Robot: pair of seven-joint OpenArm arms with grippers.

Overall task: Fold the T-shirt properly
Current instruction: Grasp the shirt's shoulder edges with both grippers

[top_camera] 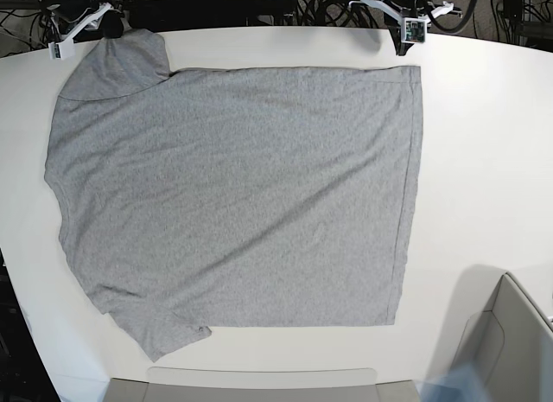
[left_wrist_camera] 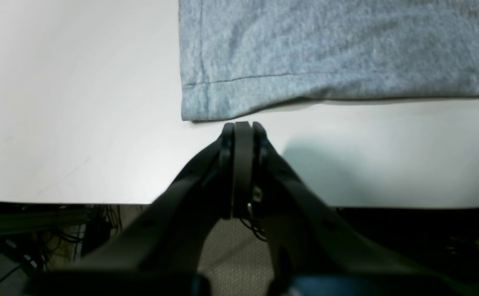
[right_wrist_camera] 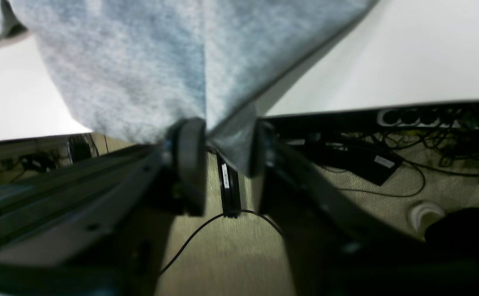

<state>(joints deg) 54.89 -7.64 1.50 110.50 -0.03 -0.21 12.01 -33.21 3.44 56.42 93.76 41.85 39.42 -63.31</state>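
Nearest the left wrist lens: left hand [left_wrist_camera: 242,125], black fingers pressed flat together, nothing between them, poised over the white desk [left_wrist_camera: 75,123] just short of a hemmed corner of the T-shirt [left_wrist_camera: 338,49] and not touching it. Nearest the right wrist lens: right hand [right_wrist_camera: 223,139], fingers partly apart with a bunched fold of grey cloth between them; blurred, so cannot tell whether truly pinching or only closing around it. Heather-grey T-shirt [top_camera: 233,194], plain side up, no lettering showing, spread nearly flat across the middle of the desk in the base view. Straight hem along that view's right side, stitched seam running just inside the edge; sleeves toward that view's left. Far-left sleeve drawn up off the cloth toward the right hand [top_camera: 102,28] at the far desk edge. Near-left sleeve lying flat, with a small ragged tip at the bottom. Faint diagonal creases across the body. Left hand [top_camera: 406,46] by the far-right corner of the hem. Beyond the far desk edge, a tangle of dark cables [top_camera: 285,3]. Under the desk in the right wrist view, a power strip [right_wrist_camera: 412,117] and loose black leads on beige carpet [right_wrist_camera: 231,246]. At the near right corner of the base view, a pale grey box [top_camera: 510,341] partly in frame.
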